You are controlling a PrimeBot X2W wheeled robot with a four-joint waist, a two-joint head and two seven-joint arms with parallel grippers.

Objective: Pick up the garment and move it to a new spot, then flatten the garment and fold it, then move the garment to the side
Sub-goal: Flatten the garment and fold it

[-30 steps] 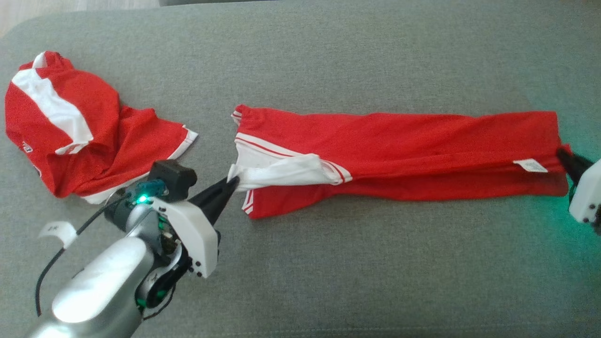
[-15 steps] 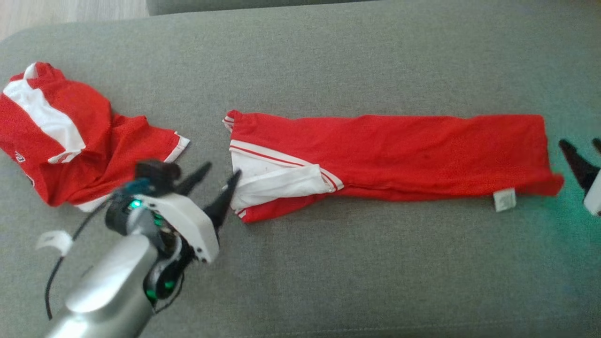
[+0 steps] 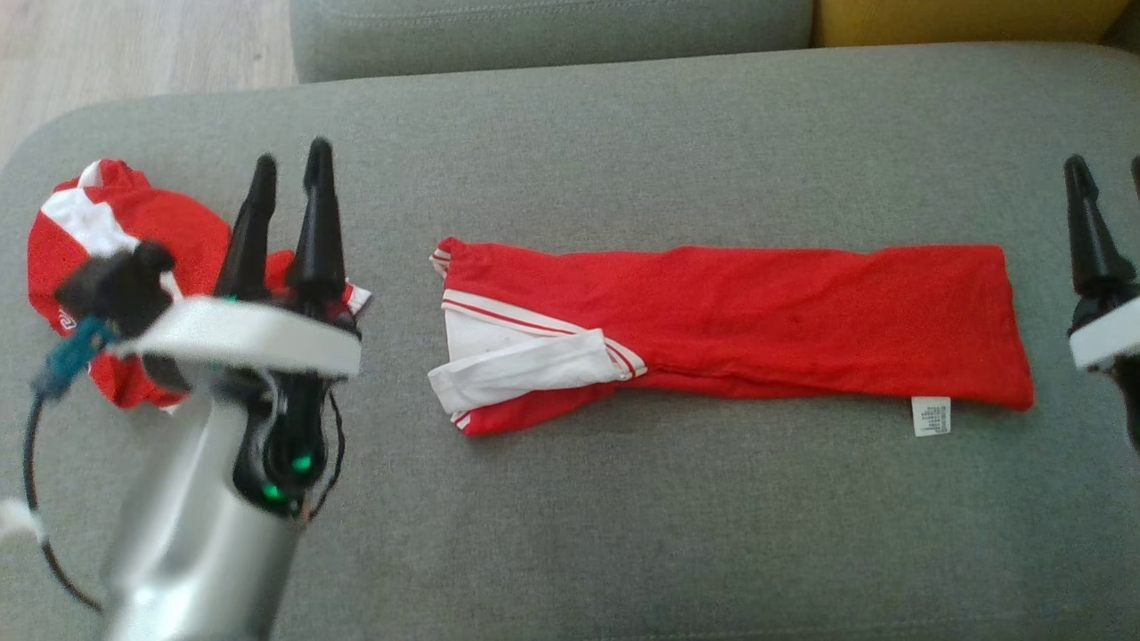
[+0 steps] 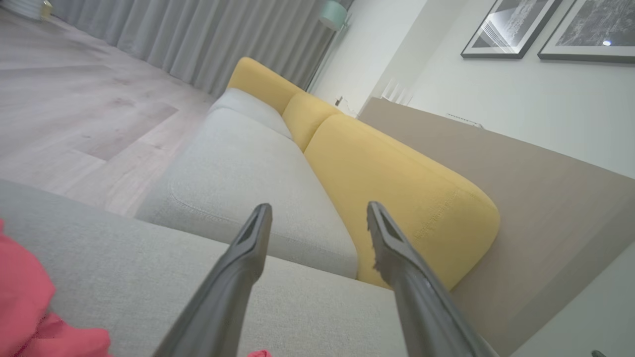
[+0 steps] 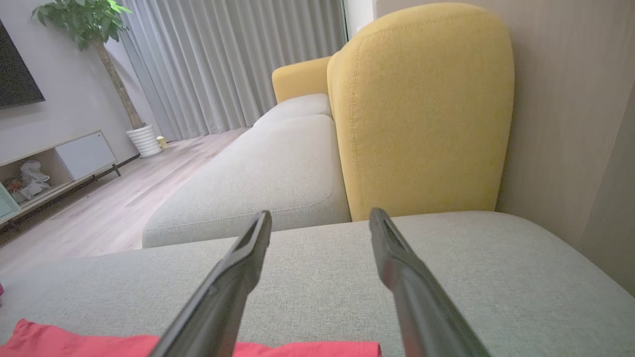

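As the folded red-and-white fabric garment (image 3: 730,329) stretches crosswise between left gripper (image 3: 292,153) and right gripper (image 3: 1106,169), each with fingers (image 3: 316,214) apart, the right seems nearer.

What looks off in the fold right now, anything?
Two things on the folded red garment: its white sleeve sticks out crooked past the left end, and the care label pokes out past the near edge by the right end. A second red garment lies crumpled at far left.

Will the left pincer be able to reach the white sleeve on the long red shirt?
Probably yes. The left pincer is open and holds nothing, and only bare gray cushion lies between it and the white sleeve.
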